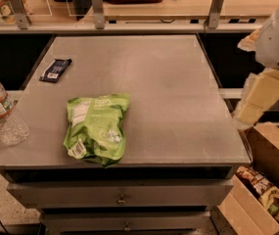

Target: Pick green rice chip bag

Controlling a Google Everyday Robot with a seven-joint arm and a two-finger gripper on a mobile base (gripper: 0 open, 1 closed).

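Metal, grey and faintly speckled with a dull matte sheen, makes up the flat square top of the table (pixel 178 92). Two shallow drawers (pixel 122 194) with small knobs sit under its near edge.

The green rice chip bag (pixel 97 129) lies flat on the table near the front edge, left of centre. It is a puffy, crinkly pouch of bright lime-green film, with creases catching the light. White label patches show toward its far end, and a small white barcode sticker sits at its near left corner. Nothing touches it.

A small dark flat wrapper (pixel 56 70) with a pale label lies well apart at the far left of the table. A clear ribbed plastic water bottle (pixel 2 114) stands at the left edge, near the front.

The gripper (pixel 256 102) hangs off the right side of the table, well apart from the bag, as blocky cream-coloured segments below a rounded white arm housing (pixel 278 33). It is open. Below it an open cardboard box (pixel 276 155) holds packaged snacks.
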